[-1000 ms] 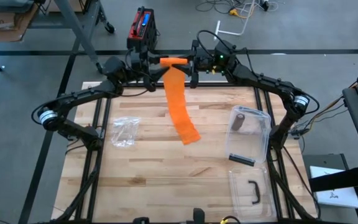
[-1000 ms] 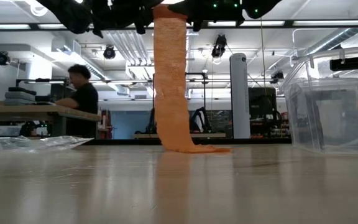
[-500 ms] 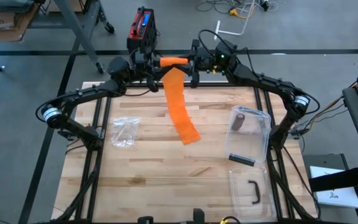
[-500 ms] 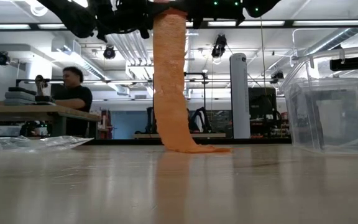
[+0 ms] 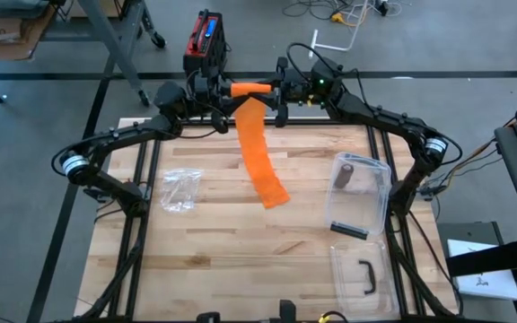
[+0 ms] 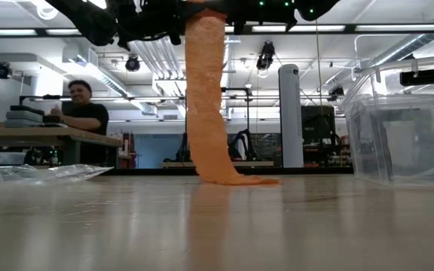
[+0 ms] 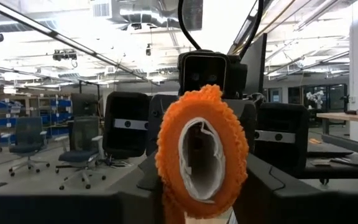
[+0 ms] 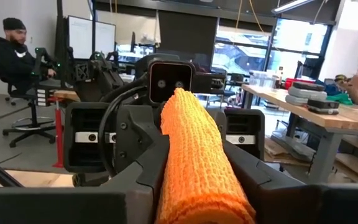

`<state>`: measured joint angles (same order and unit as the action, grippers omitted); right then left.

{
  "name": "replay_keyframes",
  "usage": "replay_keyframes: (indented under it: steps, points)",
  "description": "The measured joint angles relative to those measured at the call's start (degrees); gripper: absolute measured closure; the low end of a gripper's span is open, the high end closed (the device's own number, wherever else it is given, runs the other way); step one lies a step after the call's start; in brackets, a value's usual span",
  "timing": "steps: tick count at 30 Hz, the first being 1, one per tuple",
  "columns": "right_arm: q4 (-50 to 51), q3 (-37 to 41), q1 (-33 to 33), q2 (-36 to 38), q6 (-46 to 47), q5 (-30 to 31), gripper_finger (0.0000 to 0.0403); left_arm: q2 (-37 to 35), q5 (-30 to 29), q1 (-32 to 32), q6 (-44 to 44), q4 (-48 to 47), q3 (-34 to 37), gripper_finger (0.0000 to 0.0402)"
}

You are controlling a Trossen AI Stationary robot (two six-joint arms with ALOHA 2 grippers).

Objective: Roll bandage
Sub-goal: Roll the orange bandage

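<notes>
Both hands grip the orange roll (image 5: 249, 88) end to end, above the bench's (image 5: 240, 242) far edge: left hand (image 5: 220, 93) on one end, right hand (image 5: 279, 92) on the other. Its tail (image 5: 260, 157) hangs down, the tip lying on the wood. Uneven turning could skew the winding; a loosened pinch would drop the roll.

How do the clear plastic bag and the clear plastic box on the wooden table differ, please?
The clear plastic bag lies flat and crumpled on the left side; the clear plastic box stands rigid with walls on the right. The bag looks empty; the box holds a dark roll. Both are transparent and rest on the wooden table.
</notes>
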<state>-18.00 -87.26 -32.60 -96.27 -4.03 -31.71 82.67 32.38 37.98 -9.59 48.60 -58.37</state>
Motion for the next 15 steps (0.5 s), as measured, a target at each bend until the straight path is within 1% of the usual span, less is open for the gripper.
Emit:
replay_keyframes:
  steps: [3,6,10,13,15]
  points:
    - [0.1,0.0,0.0,0.0,0.0,0.1,0.0306,0.0,0.1,0.0,0.0,0.1,0.0,0.0257]
    - [0.1,0.0,0.0,0.0,0.0,0.1,0.031,-0.1,1.5,0.0,0.0,0.1,0.0,0.0228]
    - [0.2,0.0,0.0,0.0,0.0,0.1,0.0306,-0.1,2.6,0.0,-0.5,0.1,0.0,0.0195]
    - [0.2,0.0,0.0,0.2,0.0,0.2,0.03,-0.3,2.7,0.0,-0.6,0.2,0.0,0.018]
    - [0.2,0.0,0.0,0.2,0.0,0.2,0.0298,-0.4,1.7,0.0,-1.0,0.2,0.0,0.0176]
